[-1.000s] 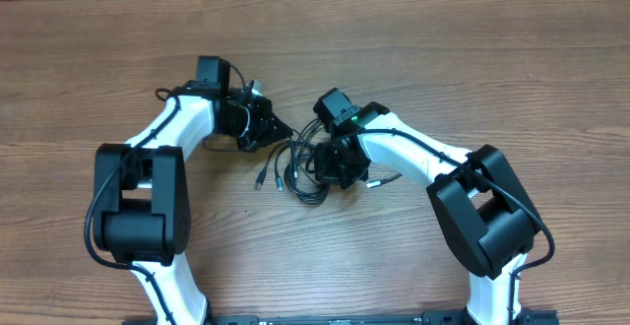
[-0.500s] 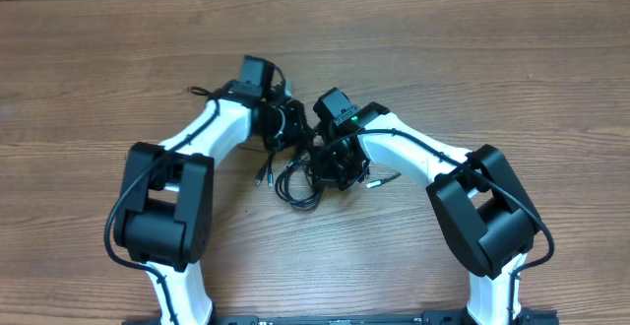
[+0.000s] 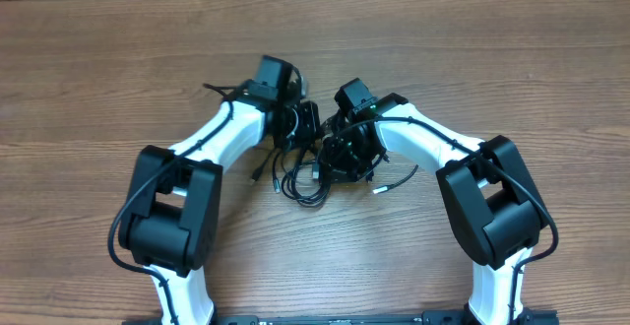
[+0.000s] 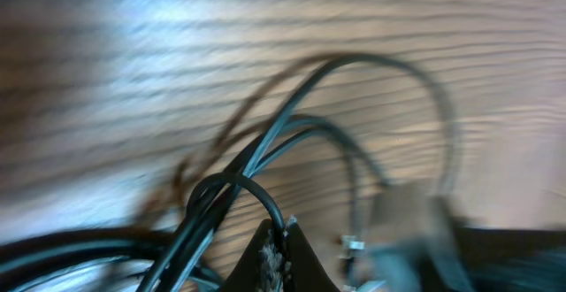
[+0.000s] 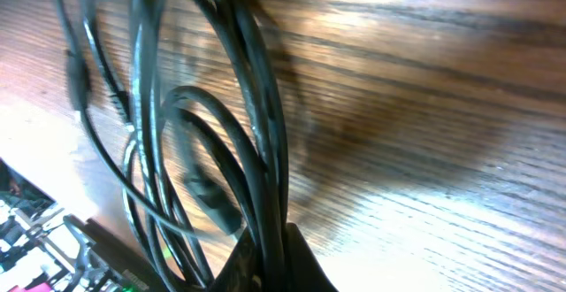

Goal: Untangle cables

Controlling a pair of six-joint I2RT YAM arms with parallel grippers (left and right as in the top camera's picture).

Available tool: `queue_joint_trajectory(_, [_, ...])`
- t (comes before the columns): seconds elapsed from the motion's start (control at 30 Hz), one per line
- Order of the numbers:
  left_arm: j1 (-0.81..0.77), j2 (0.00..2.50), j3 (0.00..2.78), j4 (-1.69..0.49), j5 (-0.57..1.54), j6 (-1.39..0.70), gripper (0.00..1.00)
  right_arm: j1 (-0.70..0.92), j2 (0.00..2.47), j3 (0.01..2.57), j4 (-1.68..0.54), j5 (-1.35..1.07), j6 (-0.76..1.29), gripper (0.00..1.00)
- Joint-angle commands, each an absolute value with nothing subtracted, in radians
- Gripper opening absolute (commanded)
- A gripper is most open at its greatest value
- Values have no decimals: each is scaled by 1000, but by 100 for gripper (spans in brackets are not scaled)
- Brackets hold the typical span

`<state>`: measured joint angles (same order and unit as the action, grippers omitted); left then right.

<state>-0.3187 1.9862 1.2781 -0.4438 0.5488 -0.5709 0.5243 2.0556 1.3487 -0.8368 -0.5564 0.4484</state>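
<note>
The cables point(image 3: 301, 183) lie as a tangle of thin black loops on the wooden table between my two arms. One silver-tipped plug point(image 3: 378, 187) sticks out to the right and another plug point(image 3: 258, 178) to the left. My left gripper point(image 3: 308, 136) sits at the tangle's upper edge. In the left wrist view, which is blurred, the left gripper point(image 4: 277, 243) is shut on a single black cable loop point(image 4: 256, 190). My right gripper point(image 3: 341, 162) is close beside it. In the right wrist view the right gripper point(image 5: 281, 249) is shut on a bundle of cable strands point(image 5: 258, 142).
Both white-and-black arms bend inward from their bases at the near table edge, and the two wrists are almost touching. Thicker black cords point(image 3: 120, 228) run along the arms. The bare wood table point(image 3: 512, 59) extends around them, with its far edge at the top.
My left gripper has swung right with its cable, from the tangle's upper left edge to right beside the right gripper. The right wrist has shifted slightly up and right.
</note>
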Motion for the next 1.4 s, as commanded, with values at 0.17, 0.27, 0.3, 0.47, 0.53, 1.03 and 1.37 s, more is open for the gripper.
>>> queue_joint_trajectory(0.17, [-109,1967,1284,-516,783,-456,4,549,2056,1347,-846,-488,444,4])
queue_joint_trajectory(0.27, [-72,1967,1283,-667,530,-410,33,549,2056,1347,-845,-491,443,6])
queue_joint_trajectory(0.3, [-71,1967,1283,-701,461,-402,43,549,2056,1348,-845,-492,443,9])
queue_joint_trajectory(0.47, [-65,1967,1315,-837,550,-204,61,540,2053,1356,-873,-574,430,4])
queue_joint_trajectory(0.53, [-62,1967,1375,-924,604,-99,63,522,2048,1380,-912,-635,356,13])
queue_joint_trajectory(1.03, [-340,1967,1439,-1239,365,31,73,267,2042,1458,-1069,-577,260,100])
queue_joint_trajectory(1.37, [-543,1967,1290,-1056,277,31,77,-99,2043,1441,-1116,-359,261,100])
